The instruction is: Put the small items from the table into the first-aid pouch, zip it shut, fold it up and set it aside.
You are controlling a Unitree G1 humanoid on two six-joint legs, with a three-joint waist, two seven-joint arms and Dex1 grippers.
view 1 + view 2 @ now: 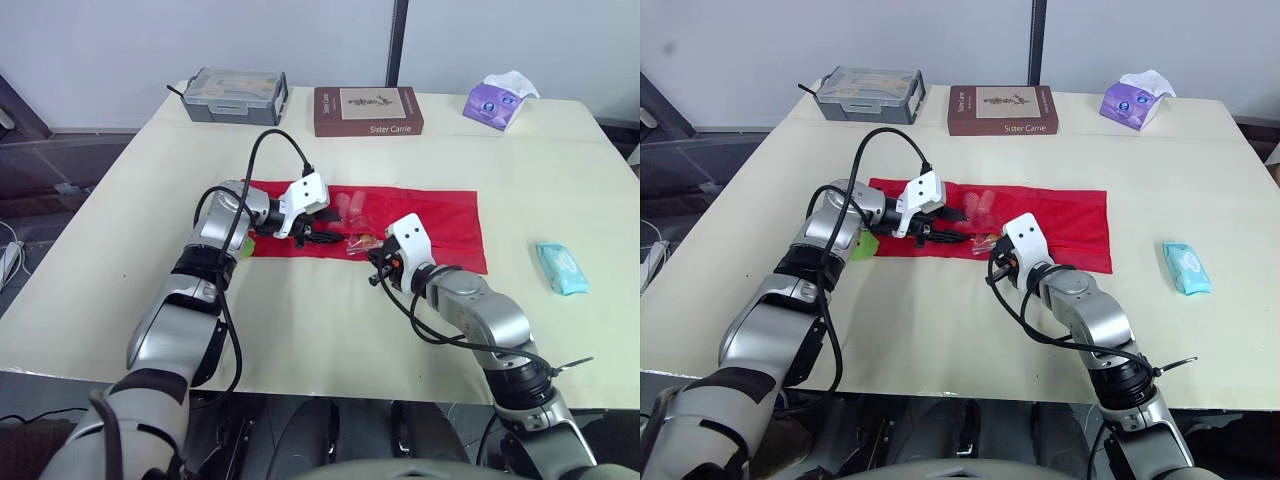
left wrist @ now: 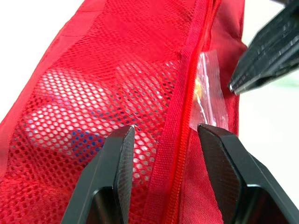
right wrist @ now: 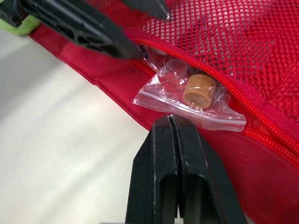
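Observation:
The red first-aid pouch lies open and flat in the middle of the table. A clear zip bag holding a tan cork-like piece sticks halfway out of the pouch's zipper opening at the front edge. My right gripper is shut, its tips pinched at the bag's near edge. My left gripper is open just left of it, its fingers straddling the red zipper band of the mesh pocket. White and blue items show through the mesh.
A grey case, a brown book and a purple tissue pack stand along the far edge. A teal wipes pack lies at the right. A small green object sits under my left wrist.

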